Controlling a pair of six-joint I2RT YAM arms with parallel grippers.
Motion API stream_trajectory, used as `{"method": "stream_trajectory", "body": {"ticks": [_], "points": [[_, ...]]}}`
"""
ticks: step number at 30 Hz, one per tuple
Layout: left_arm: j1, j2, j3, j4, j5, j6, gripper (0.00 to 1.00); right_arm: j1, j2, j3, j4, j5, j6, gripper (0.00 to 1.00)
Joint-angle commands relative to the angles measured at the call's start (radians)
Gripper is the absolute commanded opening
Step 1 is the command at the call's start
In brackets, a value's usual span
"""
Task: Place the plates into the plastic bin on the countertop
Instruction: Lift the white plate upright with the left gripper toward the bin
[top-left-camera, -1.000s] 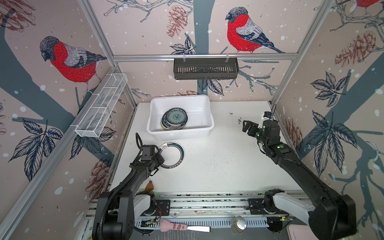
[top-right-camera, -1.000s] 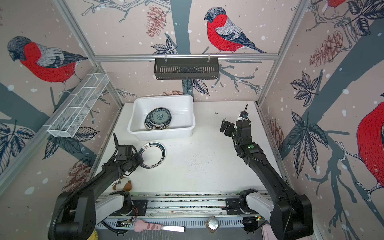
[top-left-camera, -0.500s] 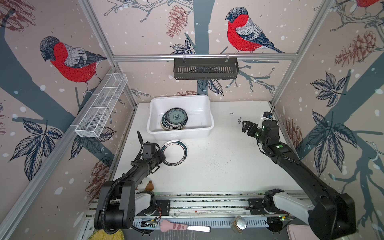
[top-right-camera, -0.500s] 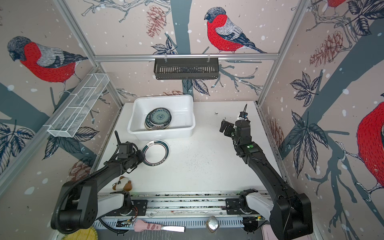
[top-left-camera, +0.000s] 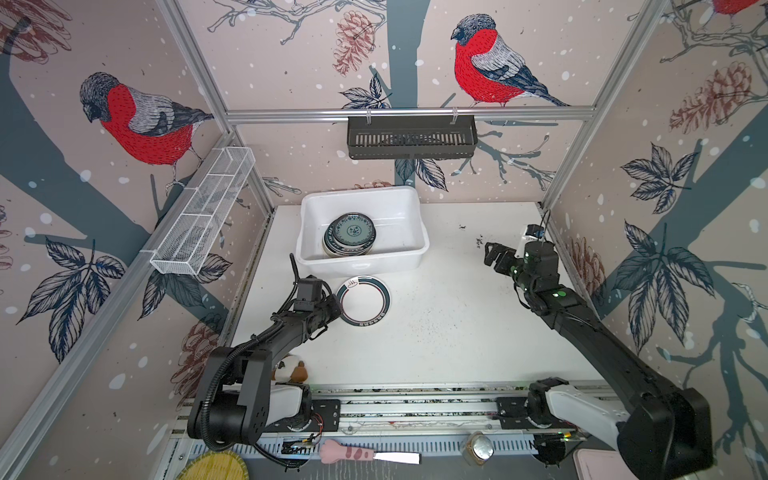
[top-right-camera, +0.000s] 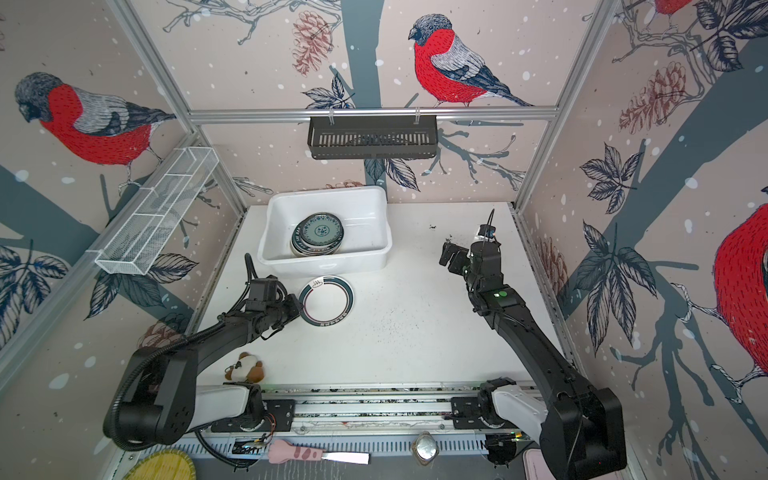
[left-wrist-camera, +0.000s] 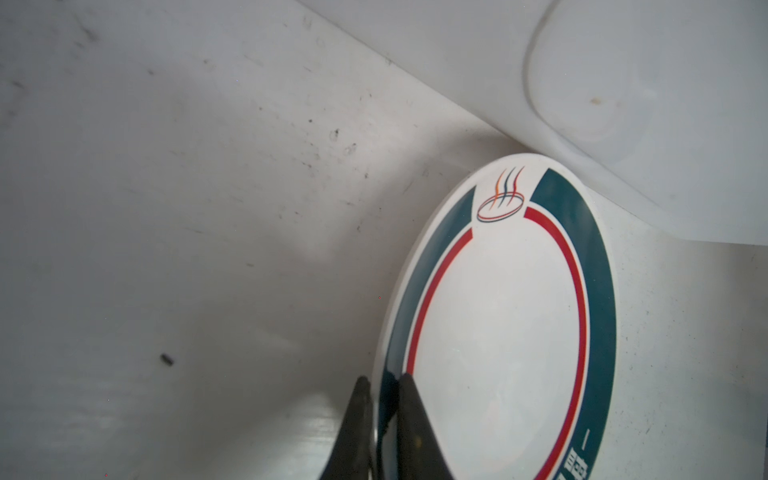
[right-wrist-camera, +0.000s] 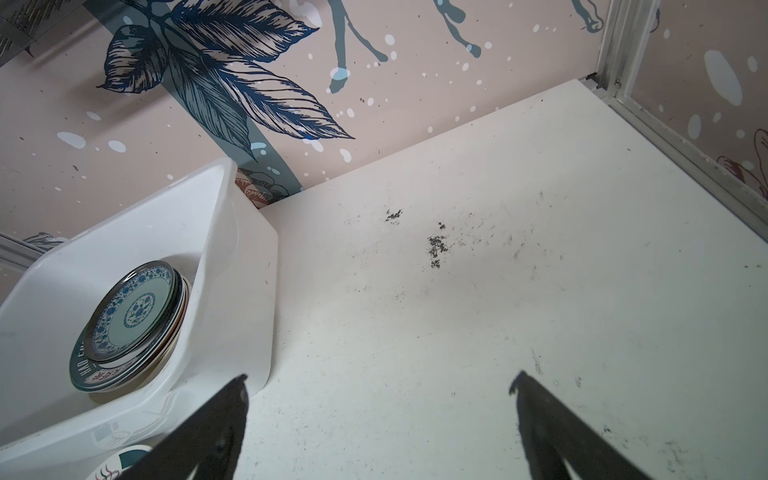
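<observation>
We pinched the teal-rimmed plate (left-wrist-camera: 498, 332) by its rim in the left gripper (left-wrist-camera: 384, 378), jaws narrow, because it lay flat on the countertop (top-left-camera: 449, 332) near its left edge, just beside the plastic bin (top-left-camera: 361, 262). The right gripper (right-wrist-camera: 380, 376) hung wide and empty by the right edge, out of the way.

Bin (top-left-camera: 361, 254): plain white. Stack inside it, top plate (top-left-camera: 354, 229): pale teal centre with a blue flower motif, blue floral border, dark edge. Lower plate (right-wrist-camera: 93, 376): dark teal rim with white lettering. Single plate (top-left-camera: 363, 301): white, broad dark teal rim band, thin red inner ring, orange-and-navy steam mark, white lettering. Countertop (top-left-camera: 449, 332): white with dark specks. Walls (top-left-camera: 291, 62): pale pink, printed with red-and-grey birds, navy leaves, brown pinecones. Basket (top-left-camera: 411, 139): black. Mesh rack (top-left-camera: 203, 208): white. Mat (top-left-camera: 216, 467): yellow.
</observation>
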Motion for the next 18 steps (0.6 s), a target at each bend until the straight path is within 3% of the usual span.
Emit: {"method": "stream_trajectory", "body": {"ticks": [1, 18], "points": [[-0.007, -0.017, -0.015, -0.059, -0.023, 0.026, 0.00, 0.003, -0.008, -0.004, 0.022, 0.018, -0.001, 0.99], [-0.031, -0.248, -0.059, 0.021, 0.111, 0.087, 0.00, 0.001, -0.003, -0.002, 0.022, 0.018, 0.000, 0.99]]}}
